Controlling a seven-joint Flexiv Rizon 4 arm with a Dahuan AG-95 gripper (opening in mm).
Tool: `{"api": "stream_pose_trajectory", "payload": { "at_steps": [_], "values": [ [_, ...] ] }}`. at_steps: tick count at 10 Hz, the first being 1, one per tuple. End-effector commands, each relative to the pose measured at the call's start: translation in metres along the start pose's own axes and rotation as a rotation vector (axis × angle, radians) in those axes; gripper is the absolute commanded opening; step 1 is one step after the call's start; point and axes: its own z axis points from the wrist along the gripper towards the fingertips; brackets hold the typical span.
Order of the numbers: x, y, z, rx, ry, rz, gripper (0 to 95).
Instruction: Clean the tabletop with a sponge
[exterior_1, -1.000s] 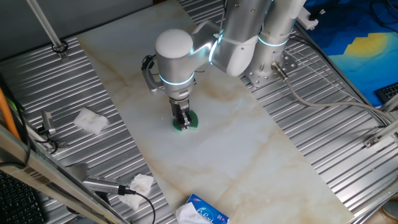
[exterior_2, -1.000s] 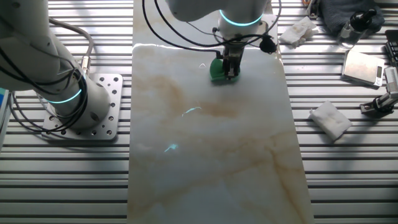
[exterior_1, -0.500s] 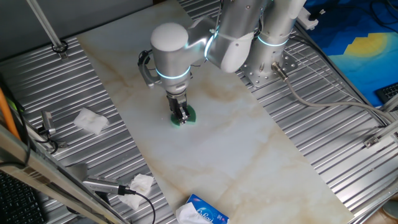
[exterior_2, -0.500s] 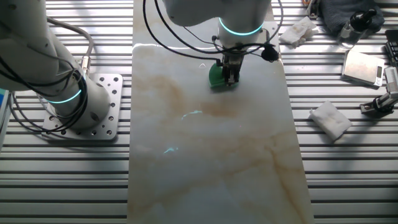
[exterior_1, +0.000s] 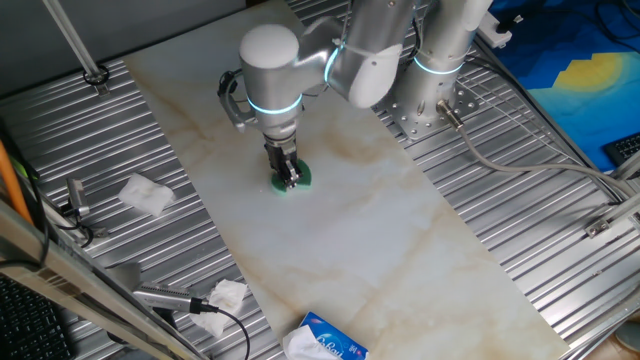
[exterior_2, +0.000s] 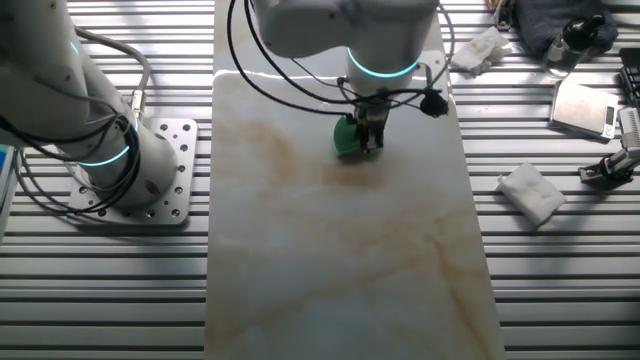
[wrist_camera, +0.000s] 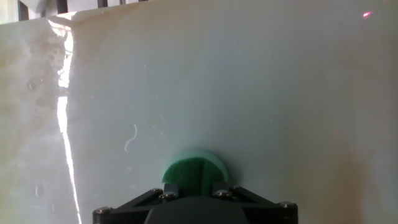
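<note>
The sponge is a small bright green block pressed flat on the tabletop, an off-white marble-look slab with brown veins. My gripper stands upright over it, shut on the sponge. In the other fixed view the sponge pokes out to the left of the gripper, near the slab's far end. The hand view shows the sponge as a green half-round between the dark fingers, against the pale tabletop.
Ribbed grey metal flanks the slab on both sides. Crumpled white tissues lie on the left metal, and a blue-and-white tissue pack sits at the slab's near end. The arm's base and cables stand at the right; another tissue.
The gripper has slid the sponge a short way along the slab, up and to the left in one fixed view, down toward the middle in the other. It stays shut on it.
</note>
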Motion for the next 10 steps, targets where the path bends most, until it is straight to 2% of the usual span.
{"api": "stream_pose_trajectory", "payload": {
  "at_steps": [1, 3, 5, 10],
  "values": [
    [-0.002, -0.011, 0.002, 0.002, -0.003, -0.02, 0.0],
    [-0.001, -0.024, 0.003, -0.001, -0.003, -0.044, 0.0],
    [-0.001, -0.035, -0.001, -0.028, 0.002, -0.05, 0.0],
    [0.0, -0.049, -0.001, -0.022, 0.002, -0.085, 0.0]
  ]
}}
